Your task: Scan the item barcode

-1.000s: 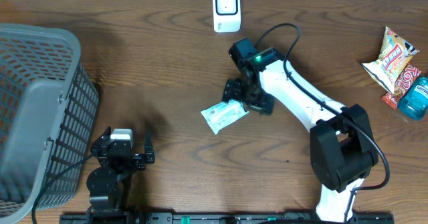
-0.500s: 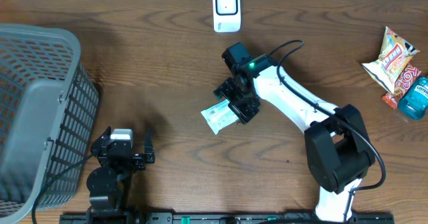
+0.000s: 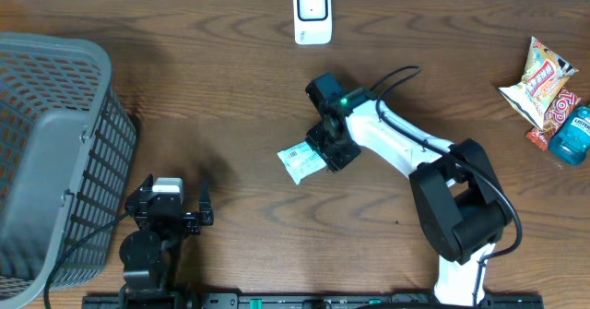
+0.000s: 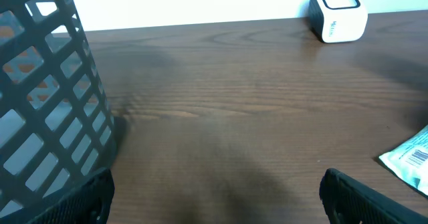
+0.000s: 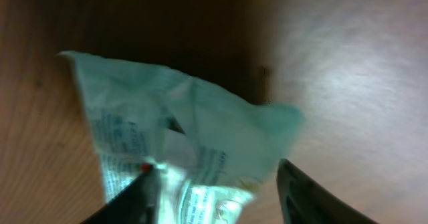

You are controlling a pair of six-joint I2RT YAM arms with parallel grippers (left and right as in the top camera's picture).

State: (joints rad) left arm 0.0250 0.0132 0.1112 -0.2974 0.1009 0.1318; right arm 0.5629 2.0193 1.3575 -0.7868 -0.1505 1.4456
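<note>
The item, a pale green-white packet (image 3: 300,160) with printed labels, lies flat mid-table. My right gripper (image 3: 324,148) is down over its right end. In the right wrist view the packet (image 5: 194,130) sits between the two fingers of that gripper (image 5: 217,190). The left finger (image 5: 137,197) meets its edge, while a narrow gap shows at the right finger (image 5: 301,190). The white scanner (image 3: 312,14) stands at the far edge. My left gripper (image 3: 175,196) rests open near the front left, holding nothing (image 4: 214,197). The packet's corner (image 4: 411,158) shows at the right of its view.
A grey mesh basket (image 3: 46,143) fills the left side, close beside the left gripper (image 4: 47,103). Snack bags (image 3: 539,78) and a blue bottle (image 3: 572,134) lie at the far right edge. The scanner (image 4: 338,13) also shows in the left wrist view.
The right gripper has moved left and down onto the packet's right end, and its fingers have narrowed around it. The left arm has not moved.
</note>
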